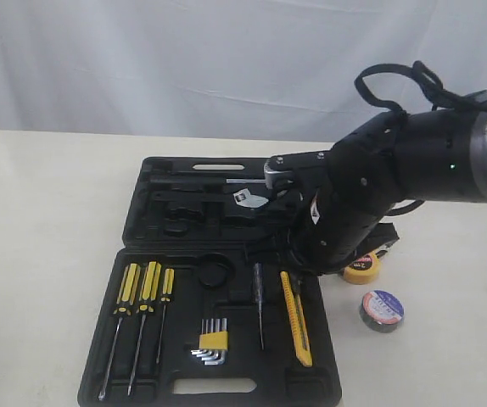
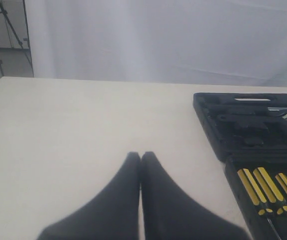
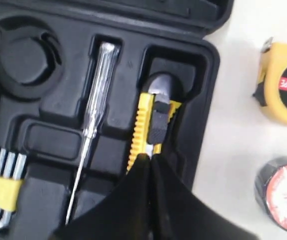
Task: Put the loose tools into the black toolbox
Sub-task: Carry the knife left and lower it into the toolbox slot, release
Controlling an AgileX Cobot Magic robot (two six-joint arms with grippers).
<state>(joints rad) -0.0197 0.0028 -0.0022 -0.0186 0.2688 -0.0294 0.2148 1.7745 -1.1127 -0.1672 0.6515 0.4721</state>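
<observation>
Yellow utility knife [image 3: 143, 120] lies snug in toolbox [image 3: 208, 55].

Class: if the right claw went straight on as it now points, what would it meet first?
Probably the utility knife, lying in its slot in the toolbox just ahead of the right claw; depth is unclear.

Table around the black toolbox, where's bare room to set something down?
The widest bare table lies left of the toolbox, and a strip runs behind it up to the curtain. Right of the toolbox is crowded: tape measure, roll of tape, and the right arm overhead.
</observation>
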